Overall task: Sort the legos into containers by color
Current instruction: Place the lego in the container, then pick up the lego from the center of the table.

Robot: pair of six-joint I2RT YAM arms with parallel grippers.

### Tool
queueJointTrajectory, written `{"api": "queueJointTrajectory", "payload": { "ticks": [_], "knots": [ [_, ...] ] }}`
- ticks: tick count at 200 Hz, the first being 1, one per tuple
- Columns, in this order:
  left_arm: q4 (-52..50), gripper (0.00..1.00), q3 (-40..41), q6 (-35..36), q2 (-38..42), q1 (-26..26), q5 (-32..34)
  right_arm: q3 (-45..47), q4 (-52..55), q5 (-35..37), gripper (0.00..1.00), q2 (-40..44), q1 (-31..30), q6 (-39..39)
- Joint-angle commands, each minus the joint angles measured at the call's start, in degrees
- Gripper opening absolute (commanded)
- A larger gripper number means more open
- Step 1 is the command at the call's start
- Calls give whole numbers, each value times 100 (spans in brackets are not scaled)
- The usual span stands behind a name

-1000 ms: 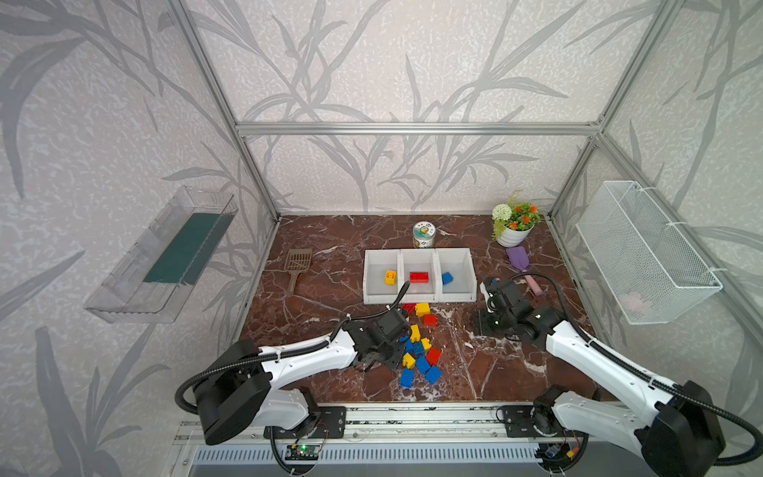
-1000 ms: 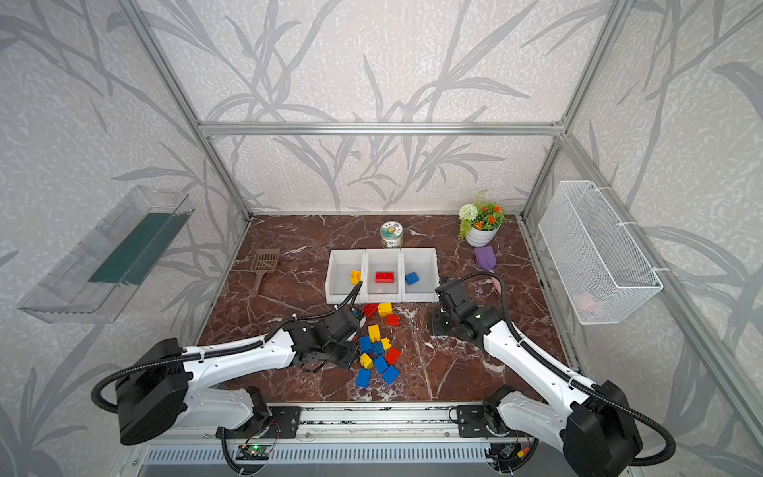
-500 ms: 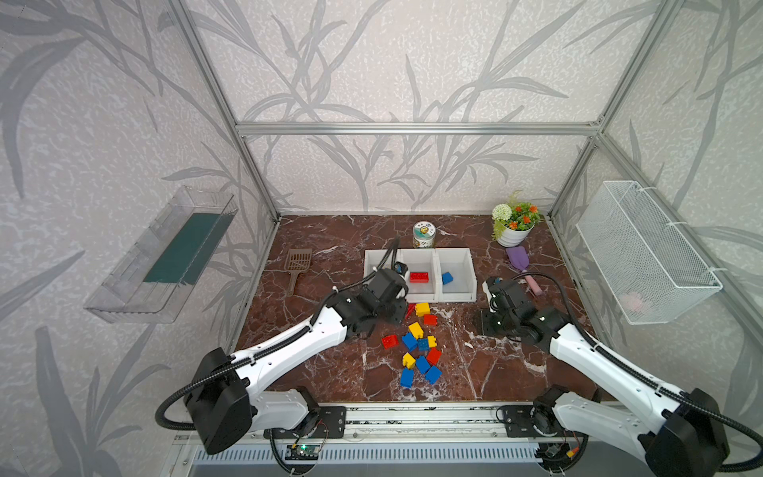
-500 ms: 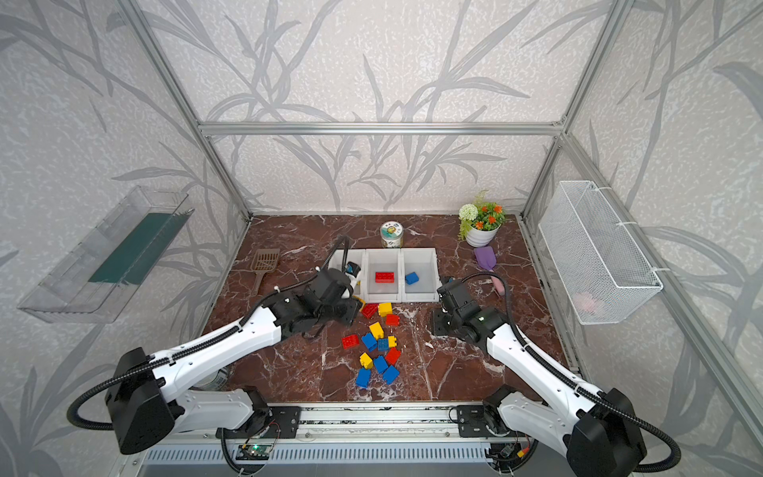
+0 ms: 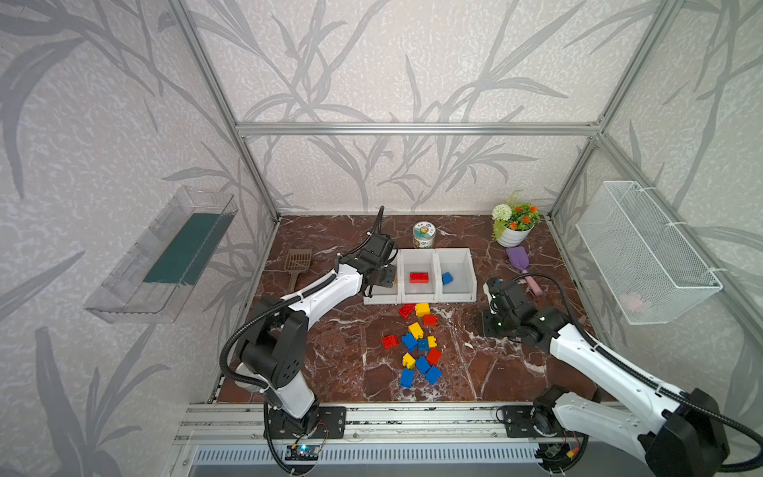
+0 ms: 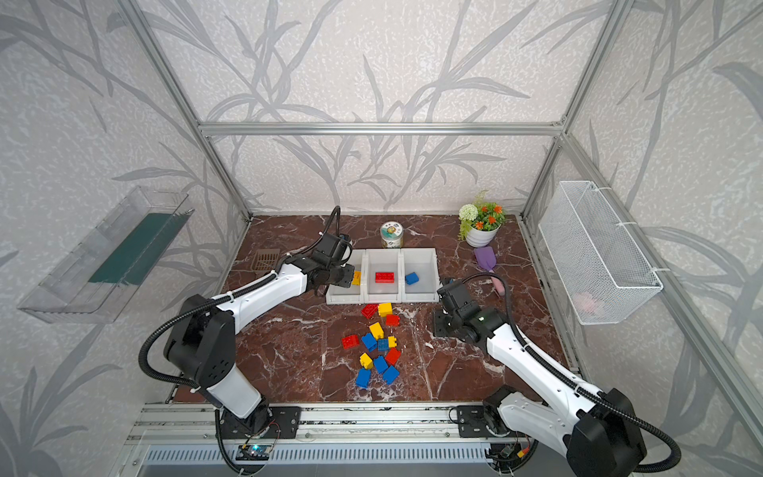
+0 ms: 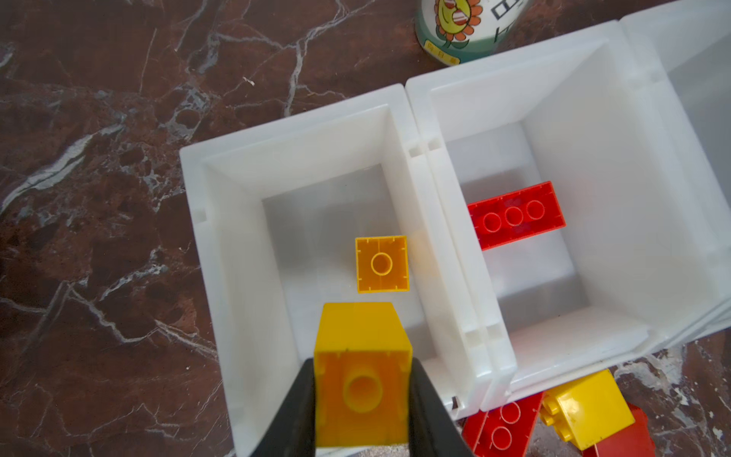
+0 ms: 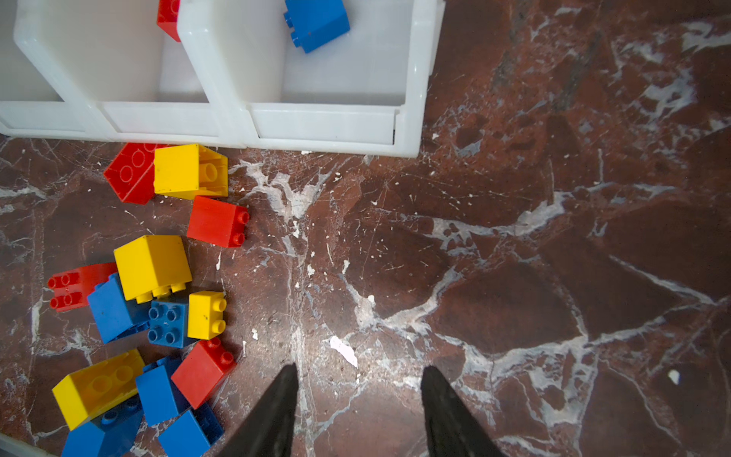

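Observation:
My left gripper [image 7: 362,370] is shut on a yellow lego [image 7: 362,380] and hangs over the leftmost of the three joined white containers [image 5: 419,298]. In a top view the held brick [image 6: 356,277] is hidden by the left gripper. Another yellow brick [image 7: 381,264] lies in that bin. A long red brick [image 7: 516,213] lies in the middle bin and a blue one [image 5: 447,278] in the right bin. Several loose legos [image 5: 417,342] lie in front of the bins. My right gripper [image 8: 358,376] is open over bare marble, to the right of the pile.
Behind the bins stands a printed tin [image 5: 424,235], with a flower pot [image 5: 514,225] and a purple scoop [image 5: 518,258] to the right. A brown scoop [image 5: 298,261] lies at the left. A wire basket [image 5: 644,252] and a clear tray [image 5: 165,252] hang on the side walls.
My left arm rose from the pile and swung back to the leftmost bin, carrying the yellow brick. The right arm has hardly moved; its jaws narrowed a little.

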State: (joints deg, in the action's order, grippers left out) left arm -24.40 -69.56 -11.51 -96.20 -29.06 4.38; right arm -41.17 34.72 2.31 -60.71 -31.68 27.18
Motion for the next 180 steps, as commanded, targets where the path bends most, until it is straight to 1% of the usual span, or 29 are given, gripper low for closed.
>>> {"api": "queueJointTrajectory", "payload": {
  "ticks": [1,9,25,35,54,87,154,180],
  "knots": [
    [28,34,-167,4,23,17,-68,-131,81,125,52,78,-24,-68],
    [56,36,-150,4,31,22,-103,-129,45,139,52,72,-29,-66],
    [66,47,-145,-31,31,21,-106,-150,-6,147,52,30,-28,-79],
    [59,52,-134,-46,54,19,-74,-181,-13,147,53,-8,-25,-89],
    [62,57,-96,-71,108,22,-52,-200,-48,147,54,-69,-28,-113],
    [-59,58,41,-206,351,32,16,-53,-210,141,55,-123,-23,-19],
    [297,58,953,-469,1344,100,269,-129,-288,25,54,-348,-52,-45],
    [278,58,1206,-562,1649,124,350,-163,-304,11,54,-496,-201,-44]
  ]
}}
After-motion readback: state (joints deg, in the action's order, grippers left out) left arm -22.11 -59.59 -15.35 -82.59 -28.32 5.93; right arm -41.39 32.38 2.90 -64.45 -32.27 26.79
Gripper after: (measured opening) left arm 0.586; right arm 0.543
